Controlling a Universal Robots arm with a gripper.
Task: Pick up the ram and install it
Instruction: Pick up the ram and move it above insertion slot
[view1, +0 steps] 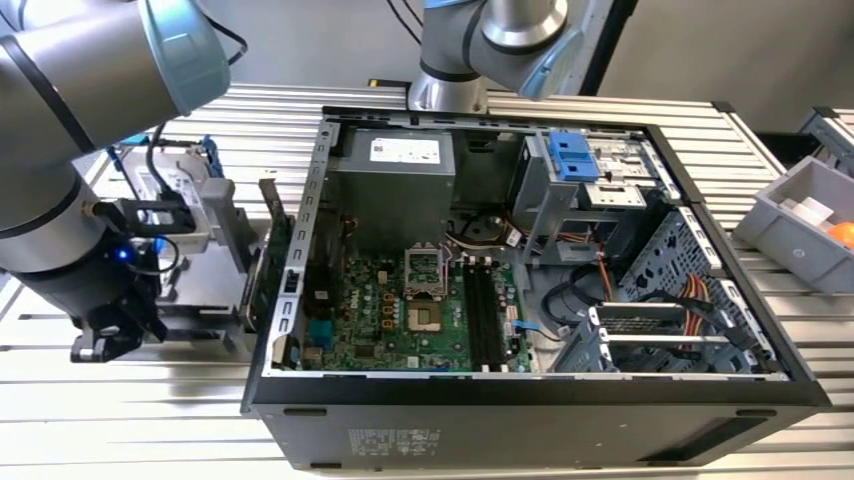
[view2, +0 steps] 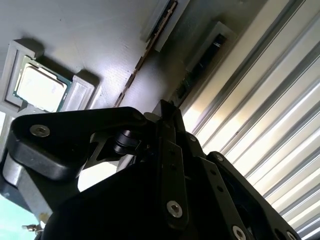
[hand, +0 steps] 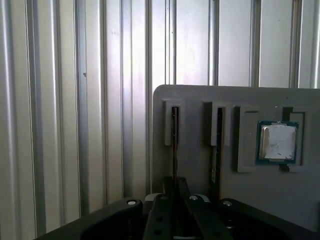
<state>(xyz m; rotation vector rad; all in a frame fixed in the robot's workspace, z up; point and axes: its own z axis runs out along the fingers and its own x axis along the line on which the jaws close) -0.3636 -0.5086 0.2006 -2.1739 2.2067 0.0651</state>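
Note:
The ram is a thin dark stick standing on edge in a slot of a grey holder plate. In the second wrist view the ram runs toward my fingertips on the same plate. My gripper has its two black fingers drawn together over the stick's near end, and its edge runs straight in between them. The second wrist view shows the gripper the same way. In the exterior view the gripper hangs low at the left, beside the open computer case.
A second stick stands in the neighbouring slot, and a processor chip lies in a recess past it. The motherboard's long black slots lie inside the case. A grey bin sits at the exterior view's right. Ribbed metal tabletop surrounds the plate.

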